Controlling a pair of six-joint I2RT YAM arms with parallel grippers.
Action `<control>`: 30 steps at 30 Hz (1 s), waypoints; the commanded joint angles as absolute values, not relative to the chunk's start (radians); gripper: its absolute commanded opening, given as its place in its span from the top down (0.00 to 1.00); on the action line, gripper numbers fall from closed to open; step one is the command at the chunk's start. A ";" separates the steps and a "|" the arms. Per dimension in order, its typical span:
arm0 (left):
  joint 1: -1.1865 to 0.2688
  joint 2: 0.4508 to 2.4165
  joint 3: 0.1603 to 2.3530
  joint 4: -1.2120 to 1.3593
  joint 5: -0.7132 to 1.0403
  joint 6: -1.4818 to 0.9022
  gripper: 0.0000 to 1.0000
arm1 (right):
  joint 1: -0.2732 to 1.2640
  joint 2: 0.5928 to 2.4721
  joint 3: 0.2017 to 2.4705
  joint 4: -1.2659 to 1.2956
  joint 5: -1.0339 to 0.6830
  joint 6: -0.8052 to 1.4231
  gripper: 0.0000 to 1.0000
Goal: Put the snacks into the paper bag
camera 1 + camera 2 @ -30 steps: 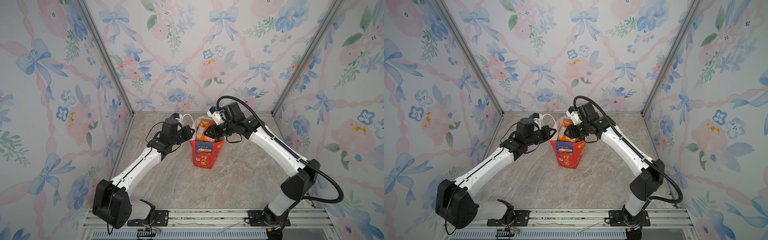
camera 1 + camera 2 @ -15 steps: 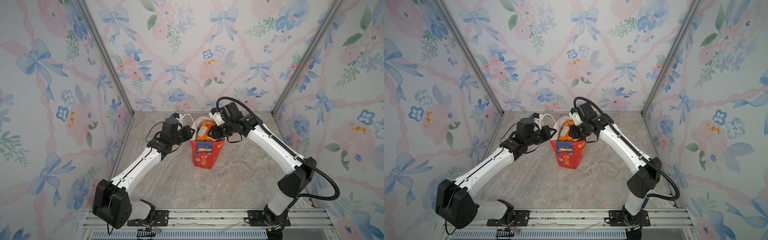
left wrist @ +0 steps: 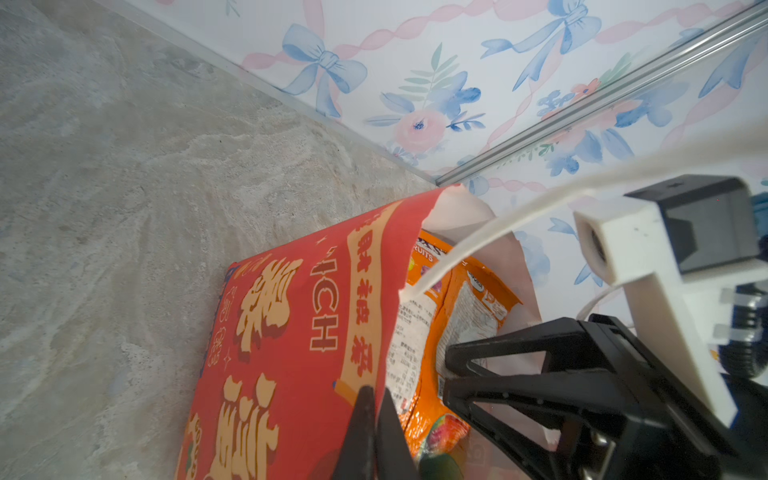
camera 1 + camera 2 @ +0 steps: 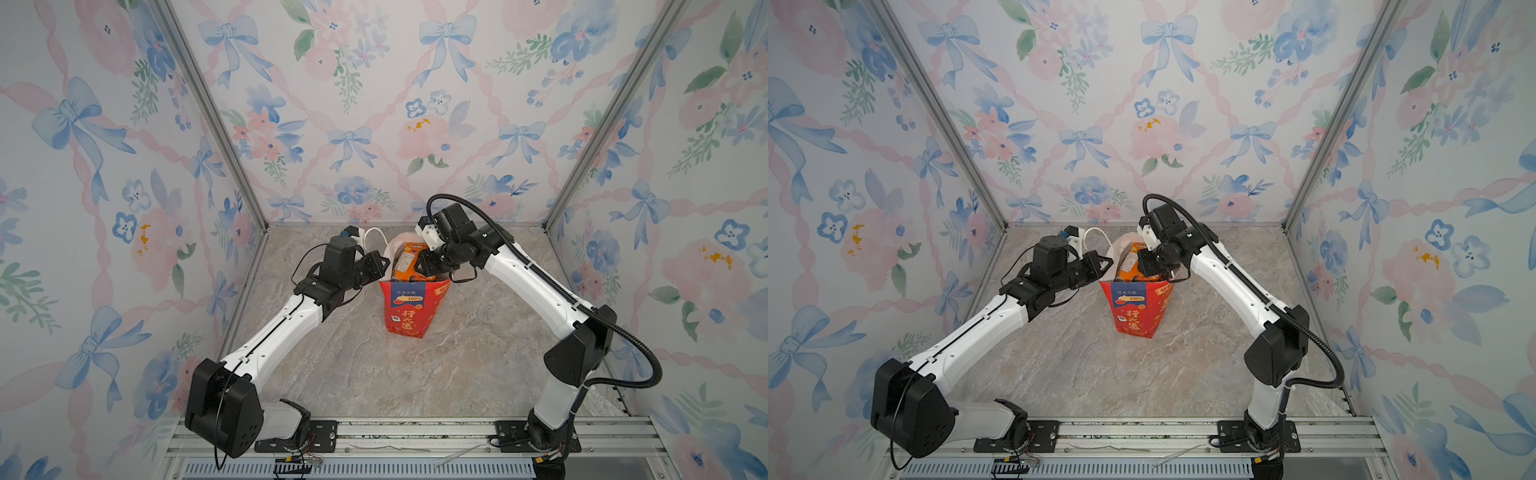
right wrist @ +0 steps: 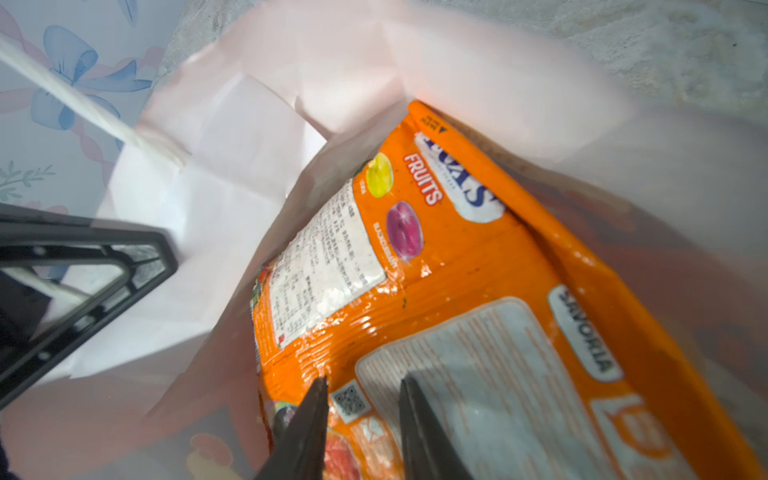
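The red paper bag (image 4: 409,309) (image 4: 1136,309) stands upright mid-table, its white inside (image 5: 232,187) showing. My left gripper (image 4: 384,266) (image 3: 374,392) is shut on the bag's left rim (image 3: 386,332). An orange FOX'S snack packet (image 4: 405,262) (image 4: 1128,262) (image 5: 457,257) stands inside, its top above the rim. My right gripper (image 4: 419,264) (image 5: 361,384) (image 3: 446,372) reaches into the bag's mouth from the right. It is open, with its tips against the packet's printed face and the packet's QR code showing between them. Other snacks are hidden.
A white cord handle (image 4: 371,233) (image 3: 498,224) arches up behind my left wrist. The marble tabletop (image 4: 374,374) is enclosed by floral walls, with the back wall (image 4: 374,199) close behind the bag. A metal rail (image 4: 415,432) runs along the front.
My right gripper has edged a little down into the bag's mouth. The orange packet has sunk a little deeper; the bag and my left arm have stayed put.
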State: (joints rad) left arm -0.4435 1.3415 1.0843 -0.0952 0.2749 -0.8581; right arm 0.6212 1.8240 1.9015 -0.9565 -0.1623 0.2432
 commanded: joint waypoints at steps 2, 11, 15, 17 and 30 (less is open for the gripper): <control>-0.435 1.302 1.096 -0.009 0.299 -0.859 1.00 | 0.610 1.840 1.946 -1.012 -0.149 0.227 0.68; -0.434 1.307 1.115 -0.009 0.306 -0.862 0.95 | 0.609 1.796 2.138 -1.045 -0.236 0.204 0.66; -0.438 1.307 1.130 -0.009 0.317 -0.862 0.82 | 0.606 1.768 2.169 -1.044 -0.261 0.203 0.65; -0.440 1.305 1.137 -0.009 0.322 -0.862 0.77 | 0.603 1.750 2.163 -1.036 -0.272 0.203 0.64; -0.448 1.240 1.123 -0.022 0.293 -0.847 0.56 | 0.528 1.588 2.078 -1.005 -0.321 0.195 0.61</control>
State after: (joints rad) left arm -0.4446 1.2922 1.1183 -0.0315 0.3031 -0.8673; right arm 0.5564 1.6390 2.0933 -1.0031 -0.2928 0.2157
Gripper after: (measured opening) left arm 0.432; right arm 0.385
